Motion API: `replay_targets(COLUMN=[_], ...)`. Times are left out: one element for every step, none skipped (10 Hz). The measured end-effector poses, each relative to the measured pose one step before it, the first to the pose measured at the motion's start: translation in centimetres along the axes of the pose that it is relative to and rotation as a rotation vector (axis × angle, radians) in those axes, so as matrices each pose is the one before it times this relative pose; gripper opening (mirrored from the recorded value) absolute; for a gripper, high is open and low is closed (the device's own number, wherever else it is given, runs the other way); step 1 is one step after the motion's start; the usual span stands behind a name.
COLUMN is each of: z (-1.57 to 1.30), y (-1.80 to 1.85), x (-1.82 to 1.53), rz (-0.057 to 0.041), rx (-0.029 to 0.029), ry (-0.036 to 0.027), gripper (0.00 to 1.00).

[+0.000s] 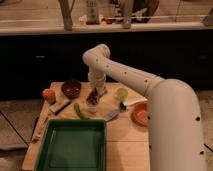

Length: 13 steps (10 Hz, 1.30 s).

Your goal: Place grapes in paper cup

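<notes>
The grapes (93,96), a dark reddish-purple bunch, are at the mouth of the small white paper cup (92,107), which stands near the middle of the wooden table. My gripper (95,91) points down directly over the grapes and touches or nearly touches them. The white arm reaches in from the right and arches over the table's back edge. Whether the bunch rests in the cup or hangs just above it is not visible.
A dark brown bowl (71,89) and an orange-red fruit (48,95) are to the left. A yellow-green cup (121,94), a white spoon (131,103) and an orange plate (141,114) are to the right. A green vegetable (79,111) lies by the cup. A green tray (72,145) is in front.
</notes>
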Motion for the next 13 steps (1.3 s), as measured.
replay_targets(z=[-0.023,-0.057,-0.060,-0.030,-0.071,-0.038,-0.053,-0.063,-0.019,-0.036,-0.020,-0.035,-0.042], y=[0.031,-0.023,-0.056,-0.008,-0.068,-0.067,0.000,-0.052,0.024,0.075,0.074,-0.018,-0.063], x=[-0.105,-0.094,-0.085,-0.027,-0.129,-0.115,-0.178,-0.206,-0.054,-0.011,0.001,0.007,-0.078], rz=[0.00057,0.00034,0.00039,-0.00017,-0.00003,-0.00043,-0.00048,-0.00200,0.00057,0.00194,0.00178,-0.00007,-0.00138], rx=[-0.00102,0.00019,0.00012,-0.00136,-0.00449,-0.00310,-0.00882,-0.00744,-0.00465,-0.00510,-0.00544,-0.00231,-0.00176], ry=[0.00133,0.00170,0.00330,0.00257,0.00762,0.00421,0.00637,0.00709,0.00496,0.00523,0.00469,0.00333,0.00063], gripper=[0.30,0.39,0.50,0.55,0.70,0.76,0.80,0.80,0.80,0.80,0.80,0.80,0.80])
